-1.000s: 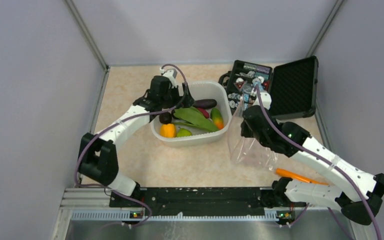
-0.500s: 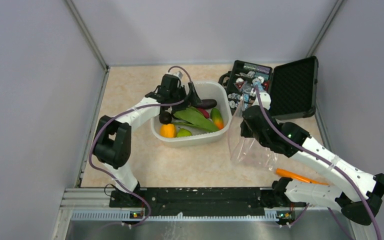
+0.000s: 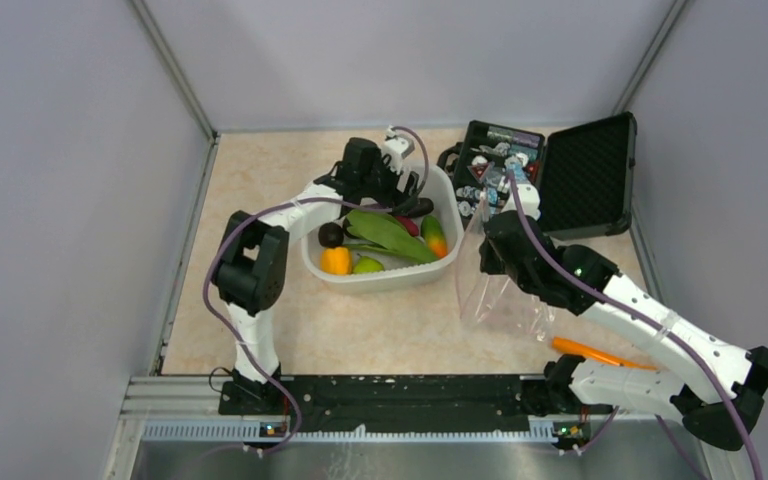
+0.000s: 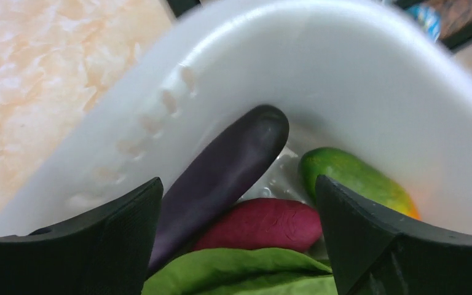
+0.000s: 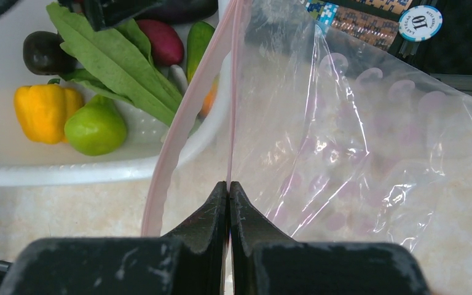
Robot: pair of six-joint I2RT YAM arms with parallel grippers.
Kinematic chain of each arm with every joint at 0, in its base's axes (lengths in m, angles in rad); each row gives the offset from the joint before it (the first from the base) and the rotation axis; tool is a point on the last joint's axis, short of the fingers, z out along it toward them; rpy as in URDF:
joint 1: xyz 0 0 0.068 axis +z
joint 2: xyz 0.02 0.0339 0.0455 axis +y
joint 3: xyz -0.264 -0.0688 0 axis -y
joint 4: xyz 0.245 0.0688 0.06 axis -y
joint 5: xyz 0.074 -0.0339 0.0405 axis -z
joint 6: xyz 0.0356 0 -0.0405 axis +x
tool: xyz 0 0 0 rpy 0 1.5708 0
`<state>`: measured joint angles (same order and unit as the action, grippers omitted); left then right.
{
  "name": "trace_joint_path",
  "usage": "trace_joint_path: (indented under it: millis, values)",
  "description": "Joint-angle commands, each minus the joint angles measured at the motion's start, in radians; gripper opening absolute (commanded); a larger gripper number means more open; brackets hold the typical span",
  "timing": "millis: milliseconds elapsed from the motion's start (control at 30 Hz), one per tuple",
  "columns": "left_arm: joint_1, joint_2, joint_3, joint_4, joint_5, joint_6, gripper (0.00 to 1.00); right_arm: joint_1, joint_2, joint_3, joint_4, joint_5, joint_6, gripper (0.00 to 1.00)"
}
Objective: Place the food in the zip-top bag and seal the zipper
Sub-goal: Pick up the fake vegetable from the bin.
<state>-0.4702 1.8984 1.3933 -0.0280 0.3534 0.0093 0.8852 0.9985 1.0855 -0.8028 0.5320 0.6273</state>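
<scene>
Spreads the left gripper (image 4: 236,184) over the eggplant (image 4: 246,144), 1 o'clock in the white tub (image 3: 380,283), ready to grab. Pinches the zipper (image 5: 178,129) of the zip-top bag (image 5: 356,123) in the right gripper (image 5: 228,184), 3 o'clock of the tub, mouth open for filling.

My left fingers (image 4: 98,246) hide the eggplant's (image 4: 227,166) lower end at 7 o'clock; the case's (image 3: 585,175) bits are too small to tell.

In the white tub (image 5: 67,173) – a dark purple eggplant (image 4: 221,178), a magenta-red piece (image 4: 261,224), a green leaf (image 5: 117,61), a yellow pepper (image 5: 40,110), a lime-green fruit (image 5: 95,126) and a green fruit (image 4: 350,175) shading to orange. Right of the tub, the clear zip-top bag (image 5: 356,141) shows pale pinkish dots — its zipper (image 5: 187,120) is pink.
</scene>
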Motion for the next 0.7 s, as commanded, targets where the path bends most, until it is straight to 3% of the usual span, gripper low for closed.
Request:
trace_joint_path:
  millis: [0,167,367,667]
  values:
    - [0.0,0.119,0.134,-0.083,0.07,0.19,0.89,-0.008,-0.007,0.018,0.019,-0.003,-0.017,0.0]
    - [-0.004,0.161,0.157,-0.106,0.057,0.251,0.88,-0.008,-0.022,0.017,0.012,0.004,-0.014,0.0]
    - [-0.036,0.204,0.161,-0.151,-0.052,0.308,0.89,-0.009,-0.029,0.012,0.02,-0.002,-0.015,0.0]
    - [-0.076,0.237,0.152,-0.169,-0.066,0.325,0.8,-0.009,-0.04,-0.002,0.024,-0.012,-0.008,0.0]
